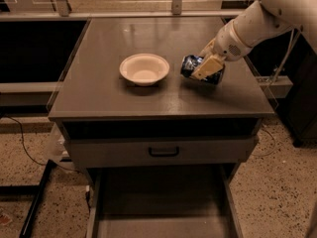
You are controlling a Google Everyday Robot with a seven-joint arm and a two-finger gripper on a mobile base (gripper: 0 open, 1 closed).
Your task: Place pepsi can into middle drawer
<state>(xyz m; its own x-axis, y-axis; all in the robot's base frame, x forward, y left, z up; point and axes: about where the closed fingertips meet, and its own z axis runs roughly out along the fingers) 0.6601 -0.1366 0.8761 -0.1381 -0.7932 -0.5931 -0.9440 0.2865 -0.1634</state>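
The pepsi can [188,65], dark blue and dented, lies tilted on its side at the right of the cabinet top [99,93], right of the cream bowl. My gripper [202,69] reaches in from the upper right and is shut on the can, with one cream finger [208,65] across its front. The can is at or just above the surface. The middle drawer [163,205] is pulled out at the bottom of the view, below and in front of the can, and its flat grey floor is bare.
A cream round bowl [144,69] sits mid-top, left of the can. A grey drawer front with a black handle [164,151] stands above the open drawer. A dark gap runs under the top. Cables lie on the speckled floor at left.
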